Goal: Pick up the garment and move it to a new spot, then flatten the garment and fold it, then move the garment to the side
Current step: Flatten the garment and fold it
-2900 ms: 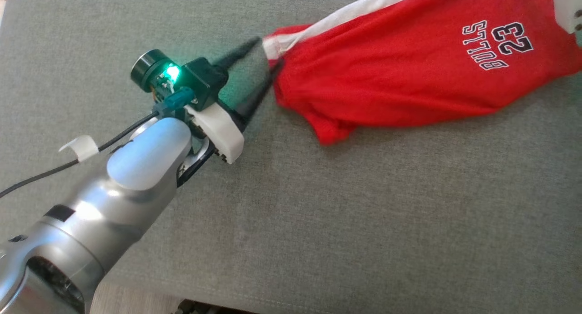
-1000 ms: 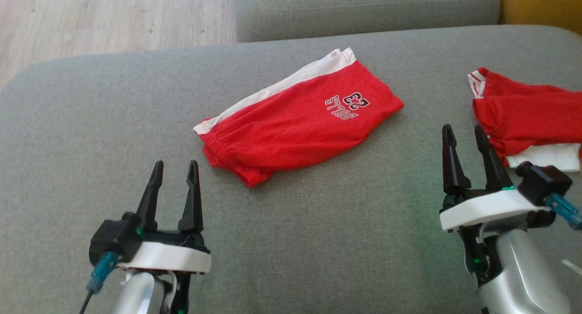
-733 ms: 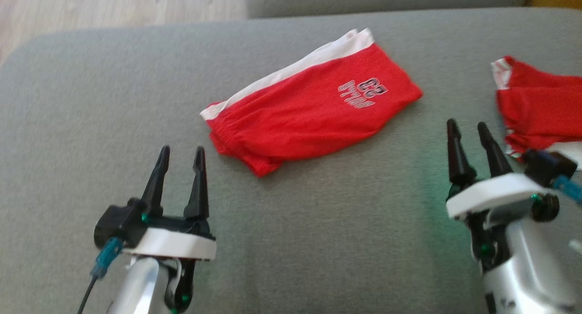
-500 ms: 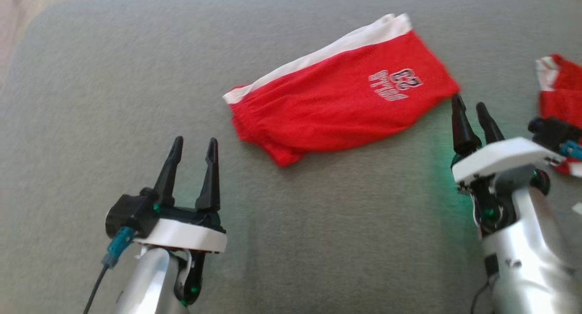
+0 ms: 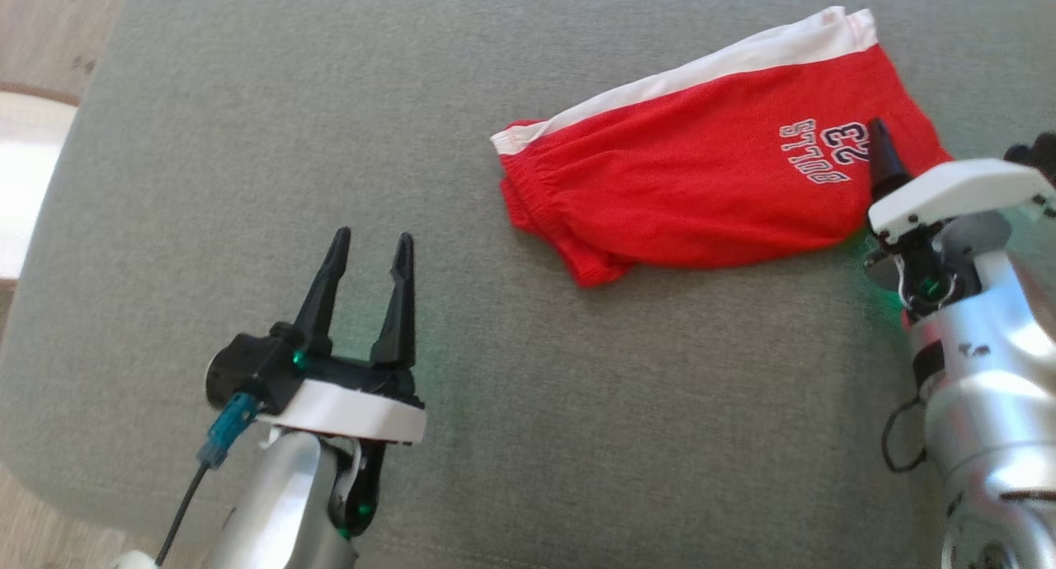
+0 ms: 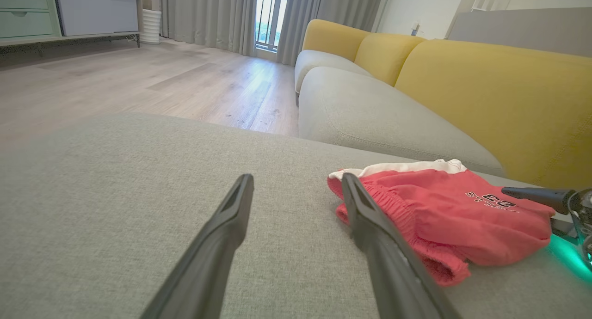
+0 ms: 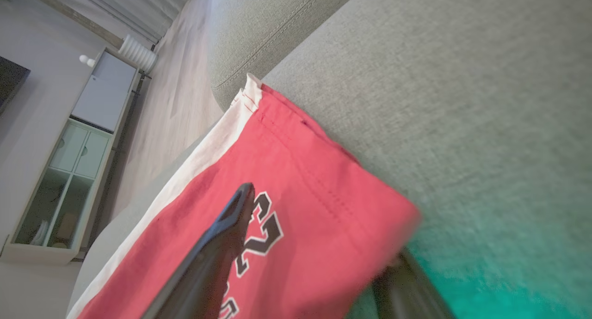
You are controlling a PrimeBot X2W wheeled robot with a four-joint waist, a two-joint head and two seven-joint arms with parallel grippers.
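Now the right hand [image 7: 323,224] has come across to the red shorts [image 5: 701,190]; a second ago it stood off them, just beyond their right-hand corner in the head view, which has itself swung since. Its fingers are apart and straddle the hem corner: one lies over the printed number, the other sits low by the corner, whether under the cloth or just beside it I cannot tell. Nothing is gripped yet, so this looks like the set-up for a pinch to shift the folded shorts aside.

The left hand [image 5: 373,239] hovers with its fingers spread, near the waistband end but not touching it.

The shorts lie folded toward the far right of the grey sofa cushion [image 5: 577,404]. A wide stretch of bare cushion lies to their left and in front. The cushion's left edge drops to the wood floor [image 5: 49,25], so a move that way should stop well short of it.
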